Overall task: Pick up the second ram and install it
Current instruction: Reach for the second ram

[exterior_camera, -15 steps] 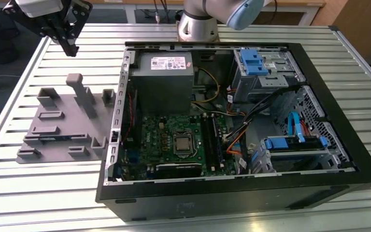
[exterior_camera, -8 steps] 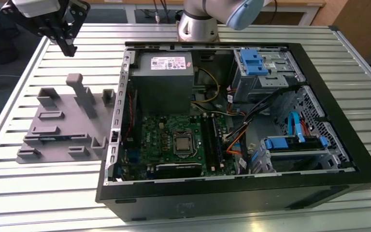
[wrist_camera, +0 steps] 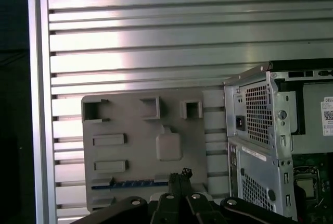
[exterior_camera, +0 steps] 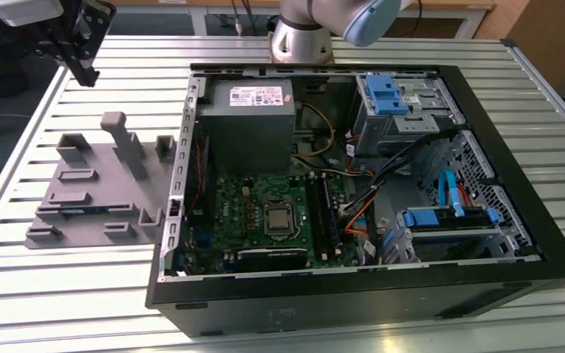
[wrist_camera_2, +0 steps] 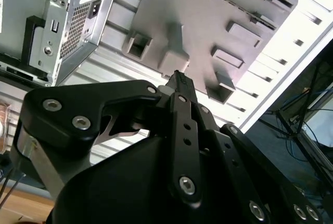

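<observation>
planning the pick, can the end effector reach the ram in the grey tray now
Probably yes: the end effector hangs over the grey tray, and nothing covers the second ram lying in it; the tall post stands apart.

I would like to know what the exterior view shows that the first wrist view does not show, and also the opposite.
Exterior view: the arm's base, blue drive bays and cables in the case. First wrist view: the case's rear panel with its vent grille, and the ram, plainly blue-green, lying in the tray. Both: the tray, the slatted table, the power supply and the gripper, its jaws shut and empty.
</observation>
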`<state>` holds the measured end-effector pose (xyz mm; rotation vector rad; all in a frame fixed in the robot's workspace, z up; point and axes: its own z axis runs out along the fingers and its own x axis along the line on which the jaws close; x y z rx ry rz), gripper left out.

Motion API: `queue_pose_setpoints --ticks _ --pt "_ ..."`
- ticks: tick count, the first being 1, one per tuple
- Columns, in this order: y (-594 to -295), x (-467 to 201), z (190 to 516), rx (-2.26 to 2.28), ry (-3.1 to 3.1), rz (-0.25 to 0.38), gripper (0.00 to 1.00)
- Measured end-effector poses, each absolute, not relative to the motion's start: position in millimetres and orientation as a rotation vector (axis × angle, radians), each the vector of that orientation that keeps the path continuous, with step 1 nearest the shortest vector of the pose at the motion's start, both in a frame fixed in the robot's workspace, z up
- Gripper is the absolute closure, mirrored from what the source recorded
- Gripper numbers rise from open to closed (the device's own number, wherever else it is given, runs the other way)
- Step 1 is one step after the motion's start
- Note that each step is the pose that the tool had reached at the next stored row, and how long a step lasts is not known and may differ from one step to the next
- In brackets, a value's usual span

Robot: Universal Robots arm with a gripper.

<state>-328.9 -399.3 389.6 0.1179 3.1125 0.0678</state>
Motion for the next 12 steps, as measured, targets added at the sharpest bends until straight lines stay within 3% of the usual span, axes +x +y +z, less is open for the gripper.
queue_pose_setpoints --ticks 12 --pt "-413 -347 390 0.118 3.113 0.068 0.89"
